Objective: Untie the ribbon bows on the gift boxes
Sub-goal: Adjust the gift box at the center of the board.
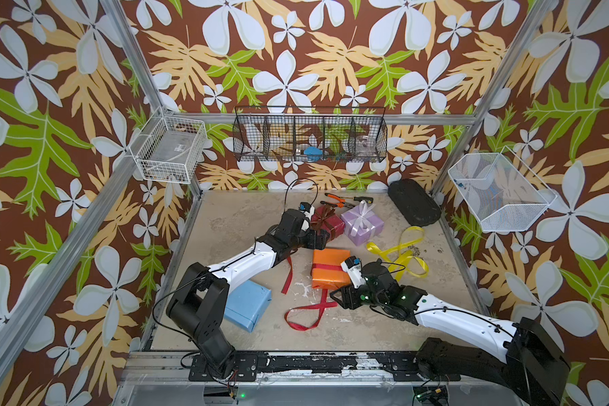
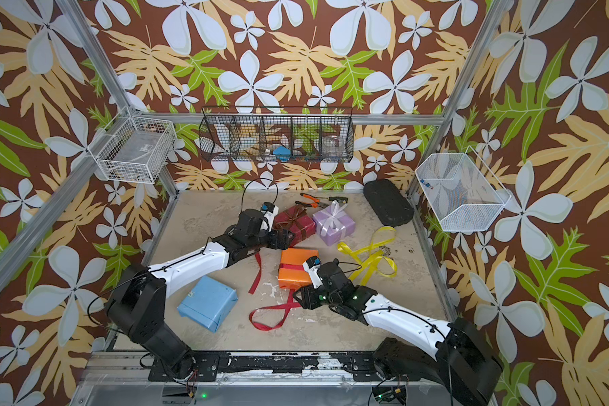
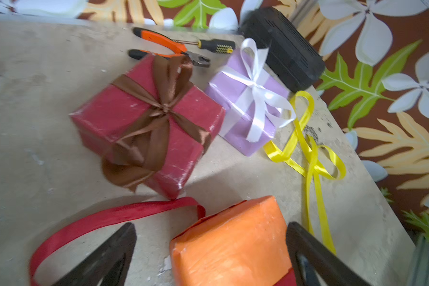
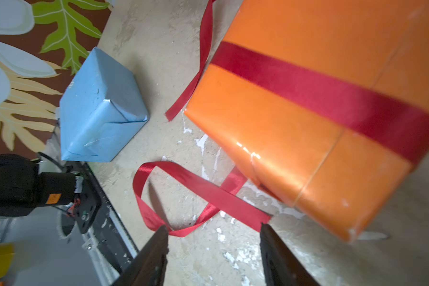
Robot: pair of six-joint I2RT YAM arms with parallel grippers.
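Note:
In both top views the light blue gift box (image 1: 248, 305) lies bare at the front left. The yellow ribbon (image 1: 399, 253) lies loose at the right. The orange box (image 1: 331, 269) sits mid-table. One band of the red ribbon (image 4: 320, 91) crosses it, and the rest trails in loops on the table (image 4: 196, 193). The dark red box (image 3: 146, 118) carries a tied brown bow (image 3: 164, 109). Beside it, the lilac box (image 3: 248, 104) has a tied white bow (image 3: 258, 91). My left gripper (image 3: 211, 247) is open above the orange box's far end. My right gripper (image 4: 213, 237) is open and empty, just short of the red loop.
Orange-handled pliers (image 1: 334, 200) and a screwdriver (image 1: 361, 199) lie behind the boxes. A black oblong case (image 1: 413, 207) leans in the back right corner. Wire baskets hang on the left wall (image 1: 169, 151), back wall (image 1: 310, 135) and right wall (image 1: 500, 191).

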